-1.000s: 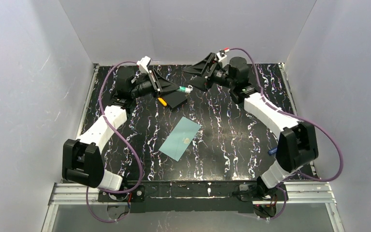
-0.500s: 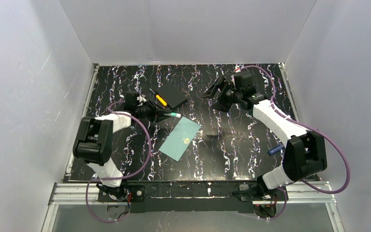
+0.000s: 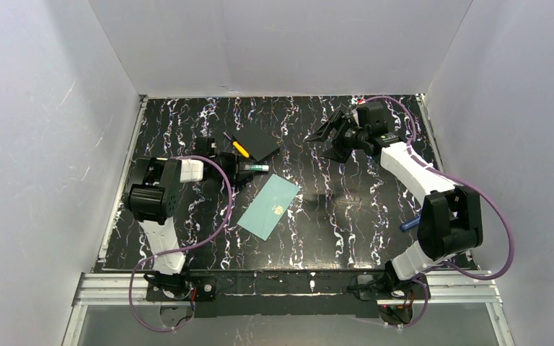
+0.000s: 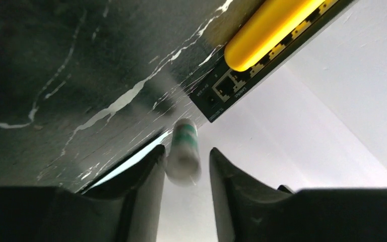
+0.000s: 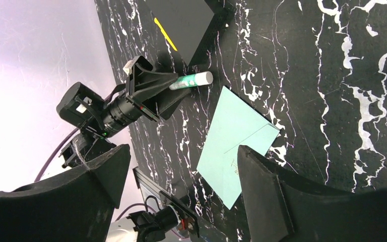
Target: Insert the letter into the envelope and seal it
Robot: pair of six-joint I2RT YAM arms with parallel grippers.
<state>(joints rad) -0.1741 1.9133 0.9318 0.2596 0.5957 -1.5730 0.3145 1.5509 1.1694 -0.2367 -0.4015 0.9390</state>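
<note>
Sealing looks done: pale teal paper envelope (image 3: 268, 207) lies shut, letter unseen. Left hand (image 3: 239, 169) at its ten o'clock straddles white-green glue tube (image 3: 254, 167), grip unclear; right hand (image 5: 181, 151) splayed, empty.

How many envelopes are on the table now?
1. The teal envelope lies flat, just below the black pad in the top view. No second shows, though that pad could hide one.

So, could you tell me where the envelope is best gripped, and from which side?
Probably the envelope by its right long edge, coming in low from the right. It lies flat and thin, so only edges offer purchase, and that one faces bare table; the white-and-green tube crowds the far corner.
</note>
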